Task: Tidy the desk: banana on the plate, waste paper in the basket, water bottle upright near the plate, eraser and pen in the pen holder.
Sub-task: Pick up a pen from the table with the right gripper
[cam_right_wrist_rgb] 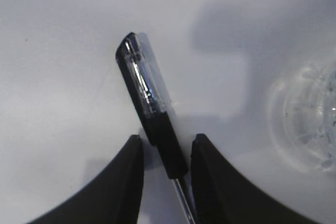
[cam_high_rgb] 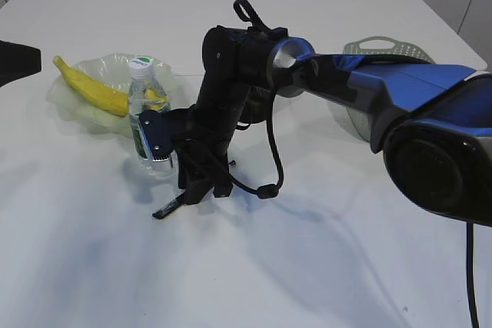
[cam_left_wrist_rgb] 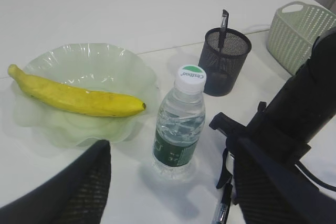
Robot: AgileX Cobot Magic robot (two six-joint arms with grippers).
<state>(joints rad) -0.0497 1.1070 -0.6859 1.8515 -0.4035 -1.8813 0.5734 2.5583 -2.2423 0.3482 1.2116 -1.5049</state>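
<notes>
surface: white table [cam_high_rgb: 323, 282] | on it: plate [cam_left_wrist_rgb: 105, 61], upright bottle [cam_left_wrist_rgb: 178, 124], pen [cam_right_wrist_rgb: 149, 108], mesh pen holder [cam_left_wrist_rgb: 223, 61], basket [cam_left_wrist_rgb: 296, 35]

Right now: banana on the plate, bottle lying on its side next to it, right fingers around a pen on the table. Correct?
Not quite. The bottle is standing upright beside the plate, cap up, as the left wrist view shows. The rest holds: the banana lies on the plate, and the right wrist view shows the right fingers either side of the pen on the table.
</notes>
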